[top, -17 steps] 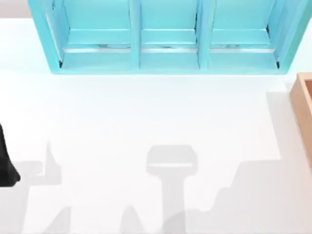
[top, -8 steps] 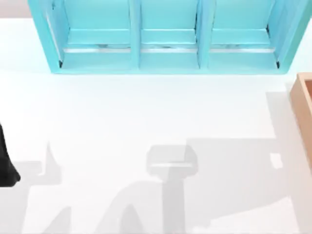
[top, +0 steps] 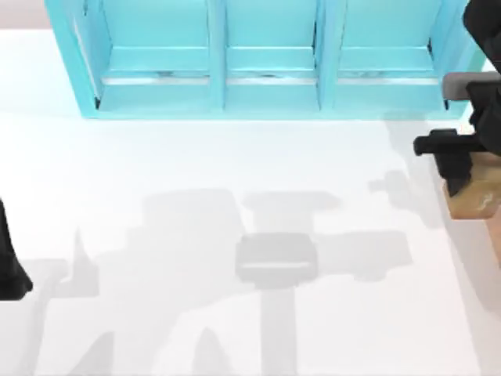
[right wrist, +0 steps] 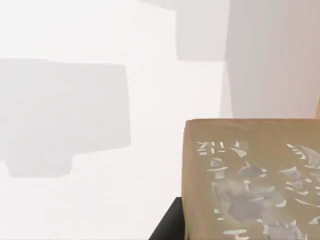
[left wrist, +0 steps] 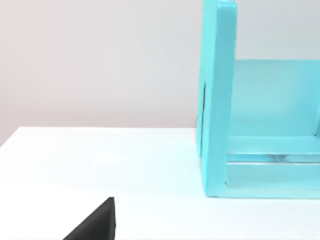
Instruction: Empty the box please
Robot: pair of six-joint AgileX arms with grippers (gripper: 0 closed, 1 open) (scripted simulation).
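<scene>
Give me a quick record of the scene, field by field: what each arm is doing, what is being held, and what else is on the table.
right arm: at the top view's right edge, in front of the cabinet's right end
right tool: shut on the carton
carton: small, olive-brown, white mark on one face; close up in the right wrist view
left arm: parked at the table's left edge
cabinet: turquoise, three compartments, at the back of the table
table: white, crossed by grey shadows
</scene>
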